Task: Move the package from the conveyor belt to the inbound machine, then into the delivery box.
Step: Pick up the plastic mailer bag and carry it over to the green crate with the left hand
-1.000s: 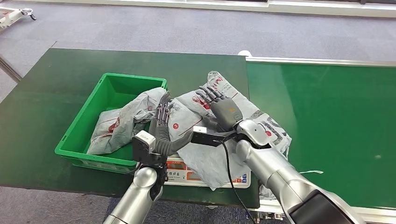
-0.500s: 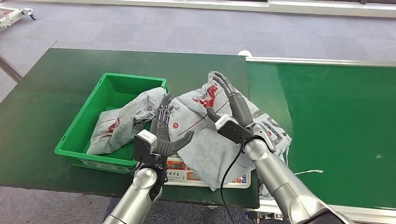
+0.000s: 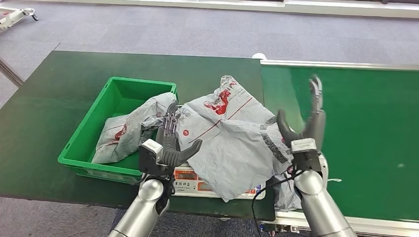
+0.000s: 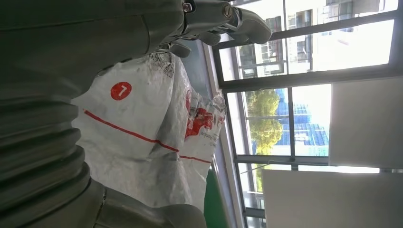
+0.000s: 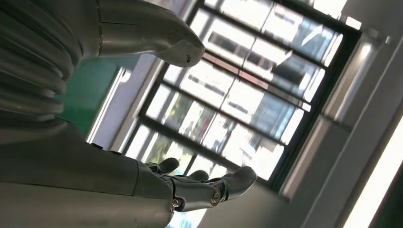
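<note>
Right hand point(image 3: 309, 123): raised over the near edge of the conveyor belt point(image 3: 356, 133), fingers extended and pointing up, thumb spread apart from them. Nothing in it. It is just beside the right edge of the package point(image 3: 232, 143) but apart from it. The right wrist view confirms this: thumb and fingers apart with only windows between them.

Left hand point(image 3: 170, 140): upright at the left edge of the package, fingers straight and thumb spread toward the package. Fingers lie against the bag's crumpled left portion. In the left wrist view the bag surface sits right at the hand point(image 4: 71, 85), between thumb and fingers, but no closed grasp is visible; hand open, holding nothing.

Package: a grey plastic mailer with red markings, crumpled, lying on the inbound machine point(image 3: 217, 183). It covers most of the machine's top; only the front panel with its display shows beneath the bag's near edge. The bag's right edge overhangs toward the conveyor belt.

Green delivery box point(image 3: 86, 136): just left of the machine on the dark green tabletop point(image 3: 49, 94). Another grey bag point(image 3: 118, 133) lies inside it, one end draped over the box's right wall toward the package.
</note>
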